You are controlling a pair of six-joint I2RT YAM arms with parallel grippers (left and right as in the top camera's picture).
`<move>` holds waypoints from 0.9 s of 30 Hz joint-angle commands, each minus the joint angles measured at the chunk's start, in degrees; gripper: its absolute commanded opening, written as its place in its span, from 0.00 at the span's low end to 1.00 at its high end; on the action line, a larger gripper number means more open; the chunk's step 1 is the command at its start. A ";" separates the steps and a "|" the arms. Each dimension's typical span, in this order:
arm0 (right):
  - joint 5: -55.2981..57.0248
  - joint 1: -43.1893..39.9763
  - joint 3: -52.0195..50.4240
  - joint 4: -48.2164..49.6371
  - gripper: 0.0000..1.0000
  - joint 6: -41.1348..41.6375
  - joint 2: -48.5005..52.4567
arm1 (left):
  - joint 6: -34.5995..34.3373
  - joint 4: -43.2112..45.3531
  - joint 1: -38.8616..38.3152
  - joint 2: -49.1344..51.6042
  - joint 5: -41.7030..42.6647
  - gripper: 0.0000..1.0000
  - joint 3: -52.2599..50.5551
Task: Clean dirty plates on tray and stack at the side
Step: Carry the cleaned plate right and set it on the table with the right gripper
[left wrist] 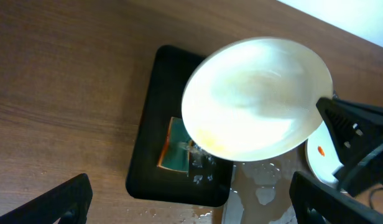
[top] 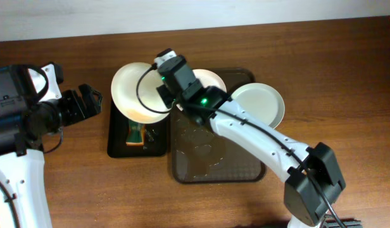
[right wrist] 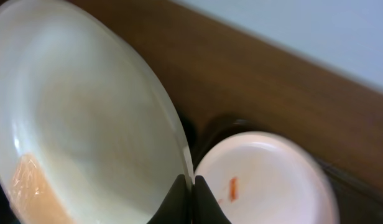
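Note:
My right gripper is shut on the rim of a white plate and holds it tilted above the small black tray. A second white plate with an orange smear lies at the back of the dark brown tray. A pale bluish-white plate rests on that tray's right rim. My left gripper is open and empty, left of the black tray.
A green and orange sponge lies on the black tray. Water puddles cover the brown tray. The wooden table meets a white wall at the back.

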 commanded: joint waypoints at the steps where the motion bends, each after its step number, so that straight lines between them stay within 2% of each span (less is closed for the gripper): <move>1: 16.63 4.79 0.92 2.49 0.04 -6.34 -1.33 | 0.09 -0.02 0.31 -1.44 -0.02 1.00 0.90; 7: 33.70 13.05 0.92 3.17 0.04 -11.91 -1.77 | 0.09 -0.02 0.31 -1.44 -1.09 1.00 0.90; 12: 39.69 14.91 0.92 3.17 0.04 -11.91 -1.77 | 0.07 -0.26 0.31 -1.44 -1.05 1.00 0.90; 24: 39.39 14.78 0.92 2.62 0.04 -12.13 -1.81 | 0.07 -0.31 0.31 -1.44 -1.07 1.00 0.90; 27: 34.84 12.20 0.96 -5.14 0.04 -2.43 -2.03 | 0.07 -0.22 0.31 -1.44 -1.05 1.00 0.90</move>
